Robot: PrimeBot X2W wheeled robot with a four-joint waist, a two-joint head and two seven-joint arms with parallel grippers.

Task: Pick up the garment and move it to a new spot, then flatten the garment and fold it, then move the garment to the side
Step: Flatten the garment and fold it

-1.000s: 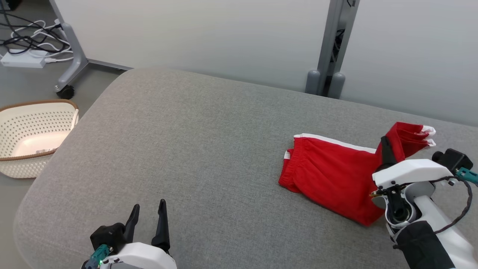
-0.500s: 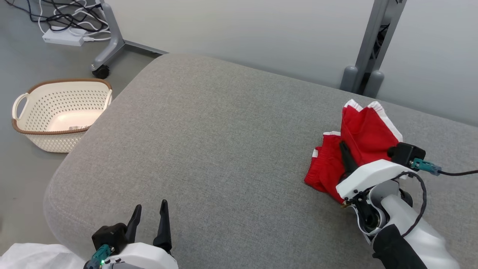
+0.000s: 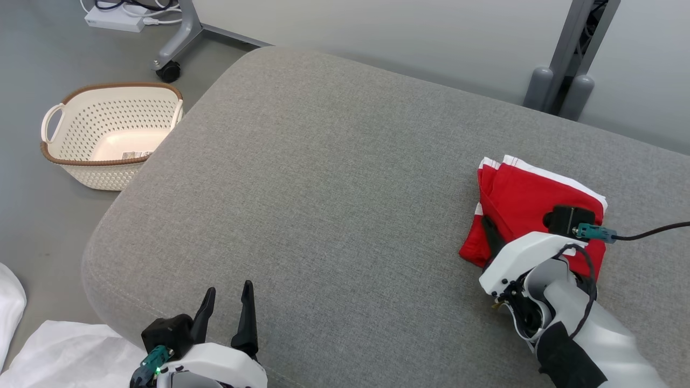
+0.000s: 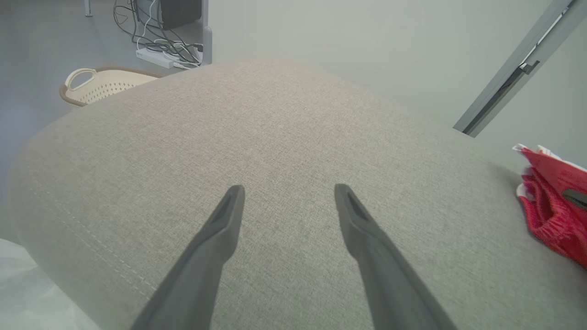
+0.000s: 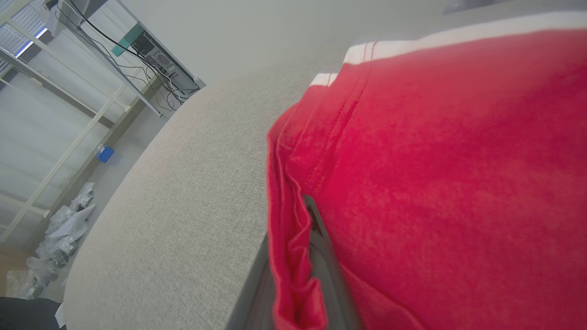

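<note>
The garment [image 3: 531, 196] is a pair of red shorts with white trim, lying doubled over at the right of the grey cushion [image 3: 323, 188]. My right gripper [image 3: 489, 227] is shut on a fold at the garment's near-left edge; red cloth wraps its dark finger [image 5: 323, 250] in the right wrist view, where the garment [image 5: 435, 174] takes up the right half. My left gripper [image 3: 226, 310] hovers open over the cushion's near-left edge with nothing between its fingers [image 4: 229, 220]. The garment [image 4: 552, 201] lies far to its right.
A cream perforated basket [image 3: 113, 134] stands on the floor left of the cushion. White plastic sheeting [image 3: 59, 350] lies at the lower left. A wheeled stand leg [image 3: 175, 51] and a grey post [image 3: 571, 75] stand behind the cushion, before a pale wall.
My right gripper has swung the garment's lifted end over to the left and down, so the garment now lies doubled. The head camera has shifted. The left gripper stays open and still.
</note>
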